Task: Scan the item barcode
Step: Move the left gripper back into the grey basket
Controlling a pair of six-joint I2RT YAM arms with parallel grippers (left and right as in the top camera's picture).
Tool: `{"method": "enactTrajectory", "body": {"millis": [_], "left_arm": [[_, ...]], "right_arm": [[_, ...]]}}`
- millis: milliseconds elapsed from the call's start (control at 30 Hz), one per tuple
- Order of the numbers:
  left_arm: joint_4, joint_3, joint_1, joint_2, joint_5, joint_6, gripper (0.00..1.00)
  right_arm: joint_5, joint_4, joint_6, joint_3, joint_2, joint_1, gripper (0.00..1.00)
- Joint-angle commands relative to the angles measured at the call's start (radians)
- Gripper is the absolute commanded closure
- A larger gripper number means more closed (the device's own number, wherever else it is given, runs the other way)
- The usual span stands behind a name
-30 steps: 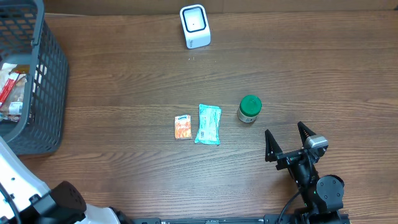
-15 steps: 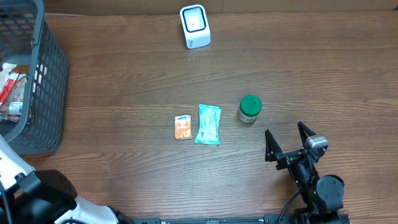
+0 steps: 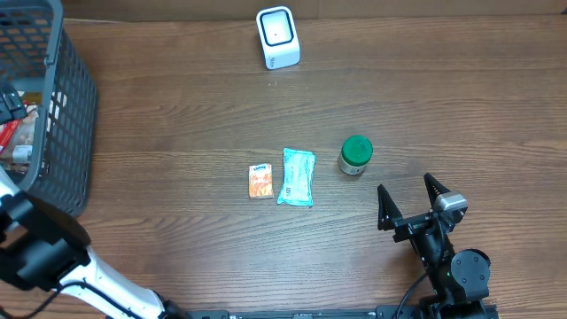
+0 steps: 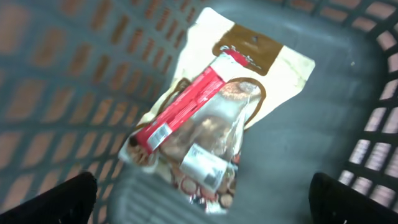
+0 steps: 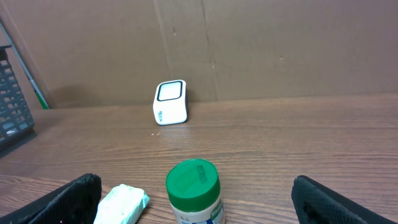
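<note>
My left gripper hangs open inside the grey basket, its dark fingertips at the lower corners of the left wrist view. Just beyond it lies a clear snack packet with a red band and a white label, on top of a cream and brown pouch. My right gripper stands open near the table's front right, to the right of a green-lidded jar. Nothing is between its fingers. The white scanner stands at the back middle.
A teal packet and a small orange packet lie mid-table, left of the jar. The basket fills the far left, with mesh walls close around my left gripper. My left arm crosses the front left corner. A cardboard wall stands behind the scanner.
My left arm has swung down from the front left corner toward the basket. The right arm and the items on the table have not moved.
</note>
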Motion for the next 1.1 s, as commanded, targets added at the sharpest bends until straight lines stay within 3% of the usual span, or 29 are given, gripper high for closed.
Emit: {"method": "enactTrajectory", "body": {"millis": [0,433,767,967,1033,1067], "left_arm": [[0.035,-0.006,0.011,0.072,0.071,0.129,0.0],[0.184,-0.006,0.012,0.271,0.087,0.199,0.0],[0.185,-0.006,0.011,0.373,0.089,0.137,0.0],[0.152,-0.005,0.006,0.37,0.082,0.13,0.38],[0.145,-0.005,0.006,0.37,0.083,0.13,0.4],[0.14,-0.005,0.006,0.371,0.083,0.13,0.27]], "right_arm": [[0.001,0.004,0.004,-0.01,-0.006,-0.005,0.0],[0.001,0.004,0.004,-0.01,-0.006,-0.005,0.0],[0.001,0.004,0.004,-0.01,-0.006,-0.005,0.0],[0.001,0.004,0.004,-0.01,-0.006,-0.005,0.0],[0.001,0.004,0.004,-0.01,-0.006,-0.005,0.0],[0.001,0.004,0.004,-0.01,-0.006,-0.005,0.0]]}}
